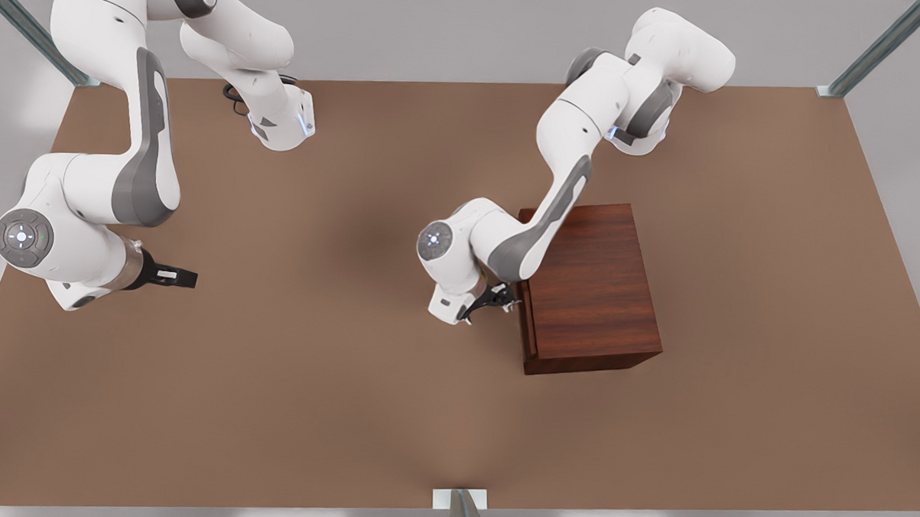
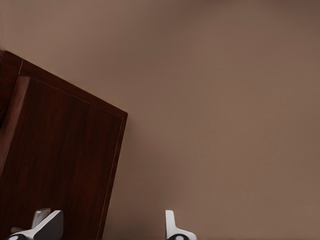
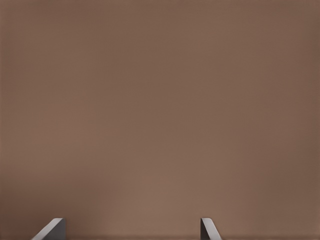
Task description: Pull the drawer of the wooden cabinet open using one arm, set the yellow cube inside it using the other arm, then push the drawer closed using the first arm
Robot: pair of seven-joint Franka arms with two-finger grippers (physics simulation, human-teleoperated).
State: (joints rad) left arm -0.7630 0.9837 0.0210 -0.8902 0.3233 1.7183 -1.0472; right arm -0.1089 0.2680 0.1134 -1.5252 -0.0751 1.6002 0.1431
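Left gripper [image 1: 497,299] at the cabinet [image 1: 593,282] front, by the drawer [image 1: 529,322], which looks shut; jaws open. Right gripper [image 1: 176,277] waits far left over table [image 1: 310,376], jaws open.

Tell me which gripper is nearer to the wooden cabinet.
The left gripper: it is right at the wooden cabinet's front face, fingers apart. The right gripper waits far off over the table, toward the front view's left.
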